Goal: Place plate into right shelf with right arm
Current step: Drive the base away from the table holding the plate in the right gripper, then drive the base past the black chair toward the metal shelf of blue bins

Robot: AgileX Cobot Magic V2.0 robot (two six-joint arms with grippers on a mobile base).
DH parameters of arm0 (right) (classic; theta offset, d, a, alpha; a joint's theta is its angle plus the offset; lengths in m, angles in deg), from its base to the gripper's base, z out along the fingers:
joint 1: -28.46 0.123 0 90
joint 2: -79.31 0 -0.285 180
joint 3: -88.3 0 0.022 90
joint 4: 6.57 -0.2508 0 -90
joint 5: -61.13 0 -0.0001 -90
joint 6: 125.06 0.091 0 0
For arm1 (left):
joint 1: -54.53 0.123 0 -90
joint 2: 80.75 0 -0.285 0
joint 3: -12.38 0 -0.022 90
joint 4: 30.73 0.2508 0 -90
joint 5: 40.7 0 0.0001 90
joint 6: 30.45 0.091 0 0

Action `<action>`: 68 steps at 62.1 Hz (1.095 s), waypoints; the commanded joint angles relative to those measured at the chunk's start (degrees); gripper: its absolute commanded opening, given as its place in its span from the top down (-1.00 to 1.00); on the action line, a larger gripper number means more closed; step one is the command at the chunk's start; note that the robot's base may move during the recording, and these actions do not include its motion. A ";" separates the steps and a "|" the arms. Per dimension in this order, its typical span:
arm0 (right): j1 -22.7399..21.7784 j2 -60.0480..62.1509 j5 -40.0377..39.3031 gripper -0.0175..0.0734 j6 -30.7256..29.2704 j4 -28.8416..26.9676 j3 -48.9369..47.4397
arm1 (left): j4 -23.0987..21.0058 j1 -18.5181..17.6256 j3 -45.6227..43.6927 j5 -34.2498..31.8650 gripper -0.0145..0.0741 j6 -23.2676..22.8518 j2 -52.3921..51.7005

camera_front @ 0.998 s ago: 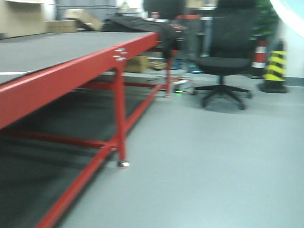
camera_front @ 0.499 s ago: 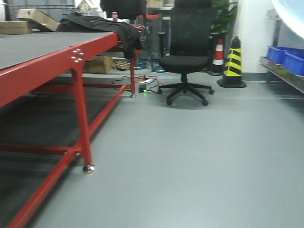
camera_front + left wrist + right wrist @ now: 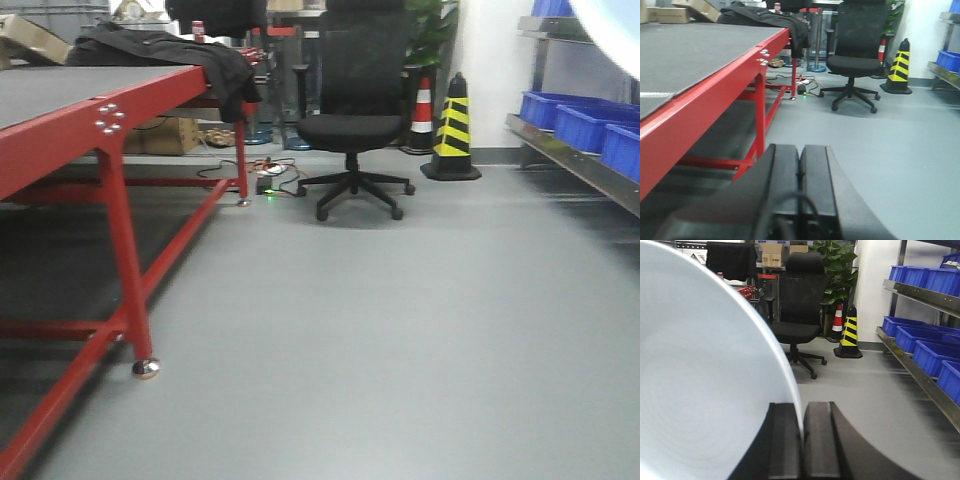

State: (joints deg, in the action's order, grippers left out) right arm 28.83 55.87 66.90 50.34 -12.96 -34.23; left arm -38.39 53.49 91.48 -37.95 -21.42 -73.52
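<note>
My right gripper [image 3: 803, 412] is shut on the rim of the white plate [image 3: 705, 380], which fills the left half of the right wrist view; a pale edge of the plate [image 3: 612, 25] shows at the top right of the front view. The right shelf [image 3: 920, 370], steel rails holding blue bins [image 3: 922, 352], runs along the right wall, and it shows in the front view [image 3: 585, 165] too, some way off from the plate. My left gripper [image 3: 800, 157] is shut and empty, held beside the red-framed table [image 3: 715, 95].
A red-framed table [image 3: 90, 130] with a black cloth on it stands at the left. A black office chair [image 3: 355, 130] and striped cones [image 3: 455, 125] stand ahead on the grey floor. A potted plant [image 3: 837, 265] is behind them.
The view has swung to the right: the table slid left, the chair and cones moved left, and the steel shelf with blue bins came into view. The plate stays gripped.
</note>
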 commanded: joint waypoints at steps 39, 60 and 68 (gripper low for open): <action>-0.37 -0.42 -5.77 0.49 -0.38 -0.45 -1.72 | -0.47 -0.11 0.59 -5.16 0.96 -0.40 -0.59; -0.37 -0.42 -5.77 0.49 -0.38 -0.45 -1.72 | -0.47 -0.11 0.59 -5.16 0.96 -0.40 -0.59; -0.37 -0.42 -5.77 0.49 -0.38 -0.45 -1.72 | -0.47 -0.11 0.59 -5.16 0.96 -0.40 -0.59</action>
State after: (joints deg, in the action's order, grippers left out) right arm 28.83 55.87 66.90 50.34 -12.96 -34.23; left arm -38.39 53.49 91.48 -37.95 -21.42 -73.52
